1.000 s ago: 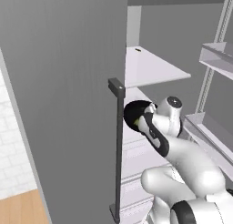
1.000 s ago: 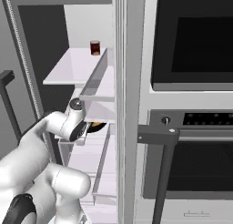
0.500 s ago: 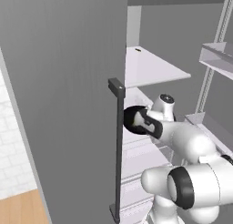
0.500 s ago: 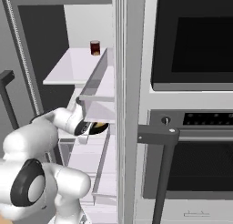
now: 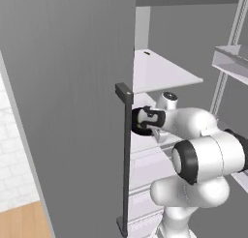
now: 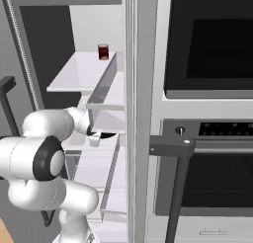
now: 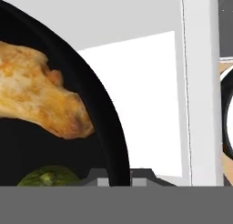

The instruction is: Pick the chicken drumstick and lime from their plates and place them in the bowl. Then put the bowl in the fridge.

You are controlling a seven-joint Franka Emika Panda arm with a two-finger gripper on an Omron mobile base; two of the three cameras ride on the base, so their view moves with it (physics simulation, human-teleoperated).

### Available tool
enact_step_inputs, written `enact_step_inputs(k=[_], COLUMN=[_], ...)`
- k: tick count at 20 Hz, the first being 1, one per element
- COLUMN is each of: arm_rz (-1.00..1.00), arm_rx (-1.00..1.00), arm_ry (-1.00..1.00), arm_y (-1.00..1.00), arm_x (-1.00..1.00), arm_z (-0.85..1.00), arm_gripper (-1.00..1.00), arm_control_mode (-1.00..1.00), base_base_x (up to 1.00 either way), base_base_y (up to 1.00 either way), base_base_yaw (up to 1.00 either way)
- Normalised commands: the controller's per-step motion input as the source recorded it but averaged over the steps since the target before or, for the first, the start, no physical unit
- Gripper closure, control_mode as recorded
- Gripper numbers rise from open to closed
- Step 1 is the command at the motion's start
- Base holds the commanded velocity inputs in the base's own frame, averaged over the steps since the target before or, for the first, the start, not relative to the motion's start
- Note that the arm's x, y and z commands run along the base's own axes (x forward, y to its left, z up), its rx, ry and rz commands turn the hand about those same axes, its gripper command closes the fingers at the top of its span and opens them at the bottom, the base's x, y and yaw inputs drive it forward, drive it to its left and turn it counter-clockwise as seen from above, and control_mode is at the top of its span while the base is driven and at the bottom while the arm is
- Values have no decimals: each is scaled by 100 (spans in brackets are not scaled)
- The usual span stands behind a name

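Note:
The glossy black bowl holds the golden-brown chicken drumstick and the green lime. My gripper is shut on the bowl's rim. From the left base view the bowl hangs with the gripper just inside the open fridge, under its upper white shelf and beside the dark bar handle. The right base view has the bowl over a lower white shelf. The plates are out of view.
A dark can stands on the fridge's upper shelf. The fridge's right door stands edge-on with its bin close to the bowl. The black built-in wall oven and its bar handle are at the right.
The arm's elbow has swung up and toward the cameras. The hand with the bowl has stayed almost in the same spot inside the fridge, shifting slightly left.

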Motion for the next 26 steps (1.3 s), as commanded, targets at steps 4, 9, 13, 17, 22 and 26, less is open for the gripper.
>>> enact_step_inputs(k=[4, 9, 13, 17, 22, 26], arm_rz=[3, 2, 0, 0, 0, 0], arm_rx=[0, 0, -1, 0, 0, 0], arm_ry=[-1, -2, -8, -20, -23, -16], arm_y=[3, 1, 15, 2, 0, 3], arm_x=[59, 1, 0, -9, -41, -51], arm_z=[-25, -9, -21, -21, 0, 31], arm_gripper=[-100, -100, -100, -100, -100, -100], arm_control_mode=[-100, -100, -100, -100, -100, -100], base_base_x=[0, 0, 0, 0, 0, 0], base_base_y=[0, 0, 0, 0, 0, 0], base_base_yaw=[0, 0, 0, 0, 0, 0])
